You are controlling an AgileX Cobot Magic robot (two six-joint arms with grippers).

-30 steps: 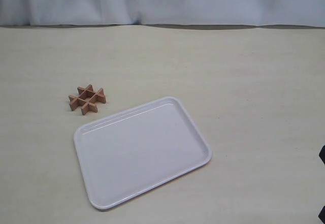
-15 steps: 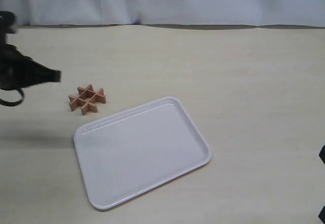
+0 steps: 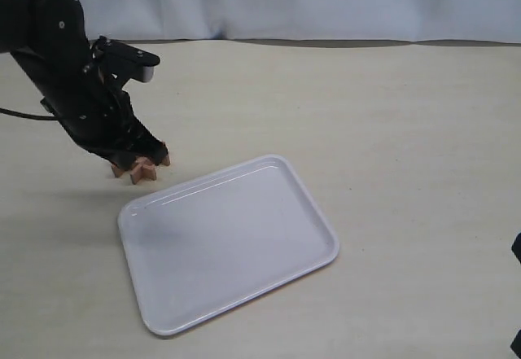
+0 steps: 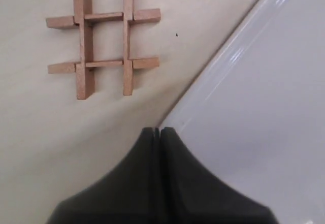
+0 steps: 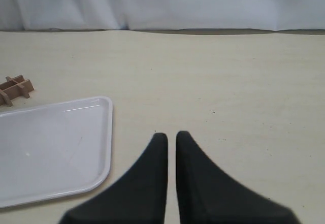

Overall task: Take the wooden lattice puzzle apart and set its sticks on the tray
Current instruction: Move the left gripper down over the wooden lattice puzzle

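The wooden lattice puzzle (image 4: 104,40) lies whole on the table, its four notched sticks crossed in a hash shape. In the exterior view only its near edge (image 3: 143,170) shows below the black left arm. My left gripper (image 4: 159,130) is shut and empty; it hovers beside the puzzle near the corner of the white tray (image 4: 264,107), touching neither. From outside, that gripper (image 3: 140,155) hangs just over the puzzle. The tray (image 3: 236,245) holds nothing. My right gripper (image 5: 171,135) is shut with only a thin slit between its fingers, over bare table, far from the puzzle (image 5: 15,89) and beside the tray (image 5: 51,148).
Pale tabletop surrounds the tray, and a white curtain (image 3: 285,1) closes off the back. A dark sliver of the right arm (image 3: 516,249) shows at the right edge of the exterior view.
The left arm has swung in from the left edge and come down over the puzzle. Puzzle, tray and right arm have not moved.
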